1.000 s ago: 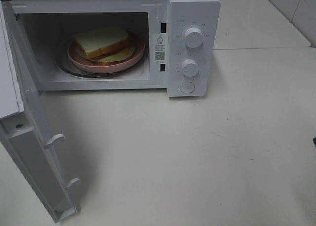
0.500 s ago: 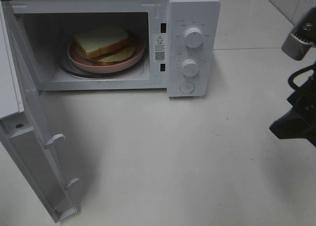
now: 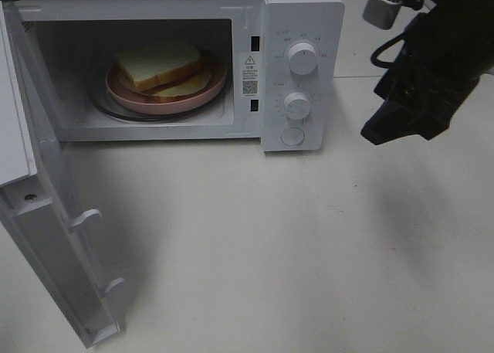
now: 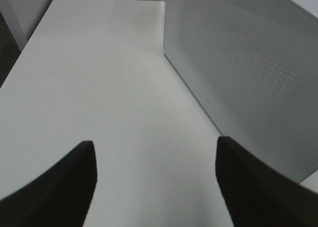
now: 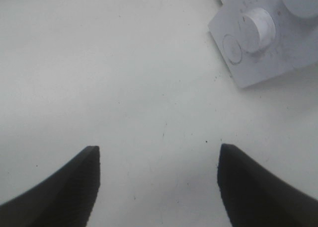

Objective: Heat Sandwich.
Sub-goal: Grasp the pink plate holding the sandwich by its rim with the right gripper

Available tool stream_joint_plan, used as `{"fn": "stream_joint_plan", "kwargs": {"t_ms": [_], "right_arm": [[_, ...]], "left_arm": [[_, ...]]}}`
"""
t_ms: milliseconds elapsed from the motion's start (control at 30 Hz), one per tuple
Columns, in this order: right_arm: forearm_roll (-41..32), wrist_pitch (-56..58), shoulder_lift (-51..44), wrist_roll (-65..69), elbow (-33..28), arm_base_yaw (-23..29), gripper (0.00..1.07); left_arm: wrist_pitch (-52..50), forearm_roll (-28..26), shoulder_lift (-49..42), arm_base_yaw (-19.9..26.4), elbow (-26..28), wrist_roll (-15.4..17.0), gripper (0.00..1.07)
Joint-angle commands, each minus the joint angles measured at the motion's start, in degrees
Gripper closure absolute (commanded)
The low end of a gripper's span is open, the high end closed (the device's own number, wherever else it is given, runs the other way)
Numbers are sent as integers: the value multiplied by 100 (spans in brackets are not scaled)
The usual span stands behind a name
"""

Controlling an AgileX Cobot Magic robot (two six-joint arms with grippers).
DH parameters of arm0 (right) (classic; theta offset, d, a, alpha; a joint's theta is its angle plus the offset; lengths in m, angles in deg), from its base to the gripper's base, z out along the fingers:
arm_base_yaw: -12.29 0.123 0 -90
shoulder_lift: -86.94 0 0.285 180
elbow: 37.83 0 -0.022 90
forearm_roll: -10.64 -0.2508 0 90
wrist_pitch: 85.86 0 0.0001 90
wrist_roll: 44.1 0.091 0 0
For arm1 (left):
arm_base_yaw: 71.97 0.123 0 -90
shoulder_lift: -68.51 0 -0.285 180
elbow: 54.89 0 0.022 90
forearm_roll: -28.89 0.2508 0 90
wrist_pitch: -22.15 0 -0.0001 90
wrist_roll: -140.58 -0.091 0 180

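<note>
The sandwich, pale white bread with yellowish edges, lies on a round pink plate inside the white microwave. The microwave's door stands wide open at the left. My right gripper hangs to the right of the control panel, above the table. It is open and empty in the right wrist view, which also shows the lower knob and round button. My left gripper is open and empty beside a white meshed panel; it is out of the high view.
The control panel carries an upper knob, a lower knob and a round button. The white table spreads in front of the microwave. The open door juts toward the front left.
My right arm has come in from the right edge and moved up and left, toward the microwave's control panel. The sandwich, plate and door have not moved.
</note>
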Motion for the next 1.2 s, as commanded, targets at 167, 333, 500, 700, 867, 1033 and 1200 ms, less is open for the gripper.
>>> {"fn": "stream_joint_plan", "kwargs": {"t_ms": [167, 333, 500, 700, 867, 1033, 1200], "right_arm": [[372, 120, 957, -201, 791, 957, 42], [922, 109, 1587, -201, 1318, 1730, 42], [1123, 52, 2091, -201, 1748, 2068, 42], [940, 52, 2567, -241, 2091, 2235, 42], [968, 74, 2756, -458, 2303, 2229, 42], [1106, 80, 3008, -498, 2727, 2229, 42], [1140, 132, 3369, -498, 3260, 2229, 42]], "left_arm": [[-92, -23, -69, 11, -6, -6, 41], [-92, -23, -69, 11, -6, -6, 41], [-92, -23, -69, 11, -6, -6, 41], [-92, -23, -69, 11, -6, -6, 41], [-92, -23, -69, 11, -6, -6, 41], [-92, -23, -34, 11, -6, -6, 41], [-92, -23, -34, 11, -6, -6, 41]]}}
